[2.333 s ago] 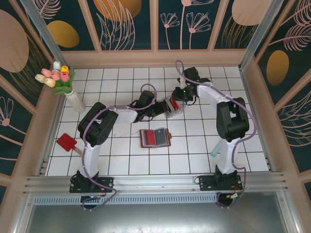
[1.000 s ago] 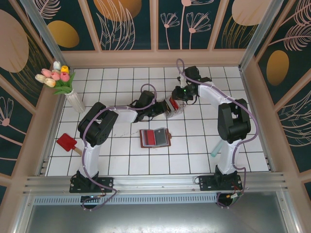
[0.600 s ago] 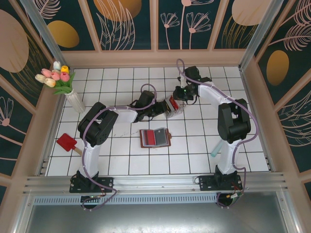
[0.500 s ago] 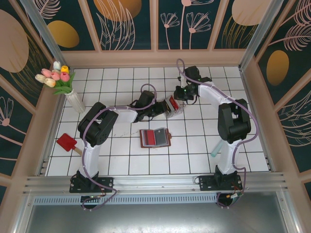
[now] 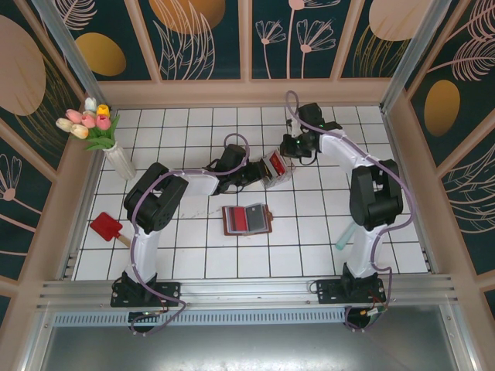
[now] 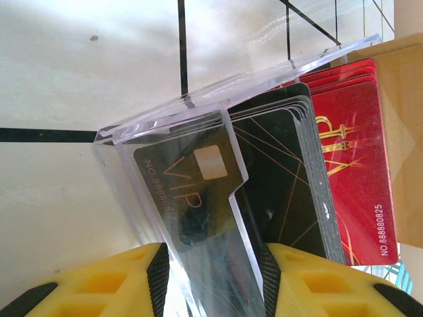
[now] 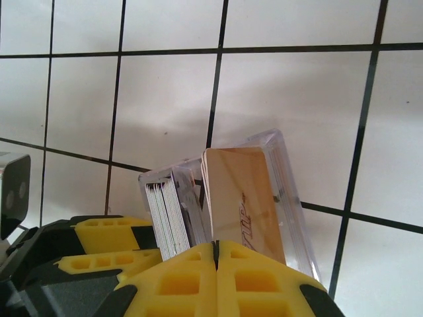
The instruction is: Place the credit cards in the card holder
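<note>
Tan card point(image 7: 243, 198) just beyond closed R pincer's point(image 7: 215, 244) tips.

The left arm point(image 5: 155, 205) stretched from its base toward one o'clock, its gripper point(image 6: 215, 277) clamped on a clear tray point(image 6: 173, 122). The right arm point(image 5: 373, 193) reached toward eleven o'clock, its gripper point(image 7: 215, 257) with fingers pressed together.

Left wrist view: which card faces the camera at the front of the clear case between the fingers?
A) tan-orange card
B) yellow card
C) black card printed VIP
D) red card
C: the black card printed VIP stands frontmost in the clear case, which sits between the left fingers. The red cards stand behind it.
</note>
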Controlling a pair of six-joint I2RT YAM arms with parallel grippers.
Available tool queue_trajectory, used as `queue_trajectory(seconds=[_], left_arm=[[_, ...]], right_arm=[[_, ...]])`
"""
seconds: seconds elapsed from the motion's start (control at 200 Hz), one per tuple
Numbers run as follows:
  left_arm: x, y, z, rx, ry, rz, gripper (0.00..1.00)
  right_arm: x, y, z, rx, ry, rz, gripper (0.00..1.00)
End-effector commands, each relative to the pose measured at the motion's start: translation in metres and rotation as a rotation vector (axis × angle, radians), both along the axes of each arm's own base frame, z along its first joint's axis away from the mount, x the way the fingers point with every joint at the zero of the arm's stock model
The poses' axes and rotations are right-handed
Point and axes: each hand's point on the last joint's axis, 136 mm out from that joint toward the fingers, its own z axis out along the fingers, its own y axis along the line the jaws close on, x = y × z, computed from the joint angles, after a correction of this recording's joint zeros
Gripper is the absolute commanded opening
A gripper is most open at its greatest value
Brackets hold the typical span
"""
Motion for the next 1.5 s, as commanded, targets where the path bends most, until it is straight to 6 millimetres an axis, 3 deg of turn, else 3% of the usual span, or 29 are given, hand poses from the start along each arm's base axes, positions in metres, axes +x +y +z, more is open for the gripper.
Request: queue_trajectory(seconds=[0.0,0.25,0.46,0.696,1.496], left_arm=[[-0.017,0.012,-0.032,0.077,0.083,-0.015,0.43],[-0.017,0.013,-0.032,0.079,0.082,-0.016,0.44],[-0.017,0.013,-0.03,0.08,0.08,-0.016,0.43],[-0.016,0.013,-0.031,0.079,0.08,-0.015,0.43],[-0.015,0.011,-0.031,0.077,0.082,-0.02,0.43]], right_arm=[[-0.007,-0.004,0.019,0.036,-0.013,-0.012,0.01],[-0.003,-0.017,0.016,-0.023,-0.027,-0.063,0.01],[0.004,-0.038,-0.004,-0.143,-0.023,-0.127,0.01],[-0.002,-0.027,-0.021,-0.117,0.027,-0.085,0.03],[-0.009,-0.011,-0.043,-0.109,0.091,-0.023,0.12]])
